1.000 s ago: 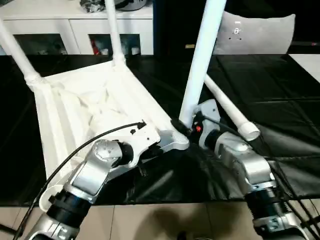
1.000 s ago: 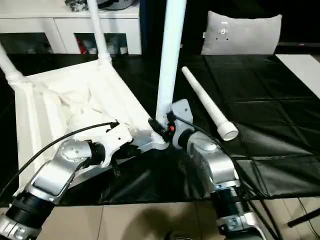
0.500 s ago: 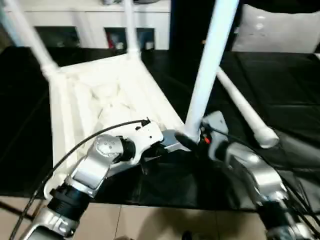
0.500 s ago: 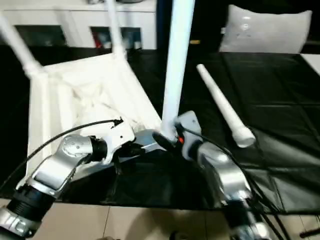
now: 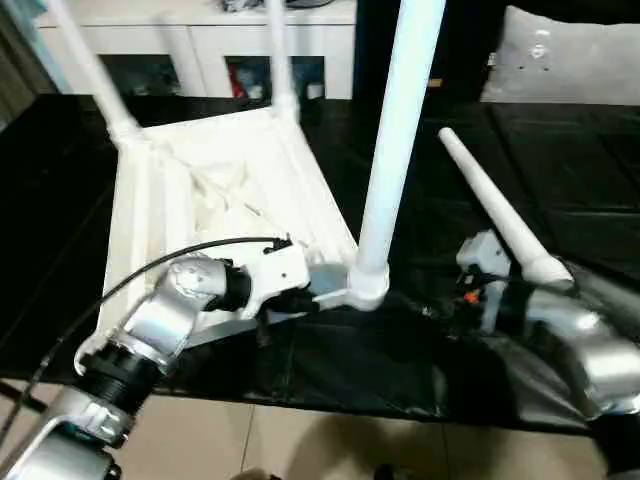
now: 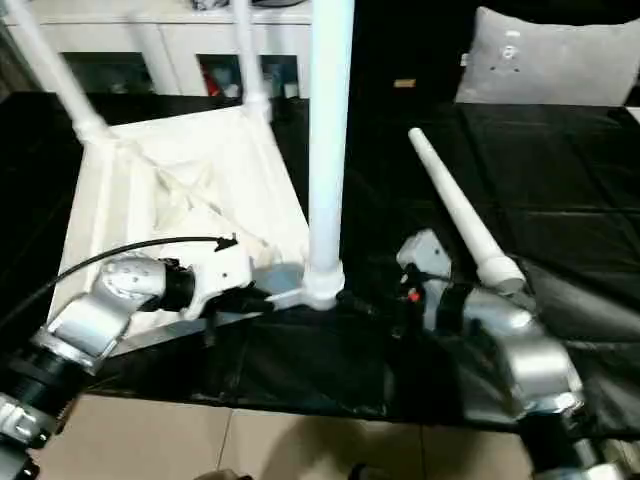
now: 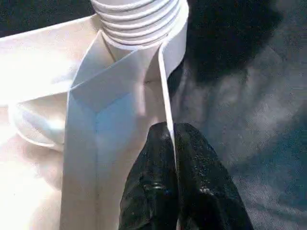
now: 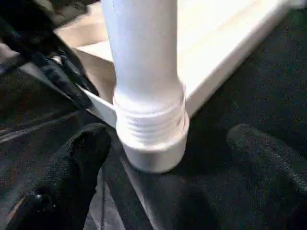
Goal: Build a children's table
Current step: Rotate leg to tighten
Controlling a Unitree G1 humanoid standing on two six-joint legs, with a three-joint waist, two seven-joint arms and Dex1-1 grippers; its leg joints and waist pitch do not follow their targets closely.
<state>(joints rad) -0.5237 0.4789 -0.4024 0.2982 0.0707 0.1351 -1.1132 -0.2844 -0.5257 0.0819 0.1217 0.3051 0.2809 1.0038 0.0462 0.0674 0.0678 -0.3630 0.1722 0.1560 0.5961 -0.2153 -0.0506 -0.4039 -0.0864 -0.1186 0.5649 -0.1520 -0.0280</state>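
Left eye view: the children's table (image 5: 215, 215) is seen lying upside down on the black-covered work surface (image 5: 590, 190), with three legs standing in its corner sockets. The nearest leg (image 5: 392, 150) is seated, though some thread is left showing at its base. A fourth leg (image 5: 497, 212) lies loose beside the top, so one corner is judged unfinished. The left gripper (image 7: 171, 184) is pinched on the top's thin rim. The right gripper (image 8: 168, 177) is spread wide, holding nothing.
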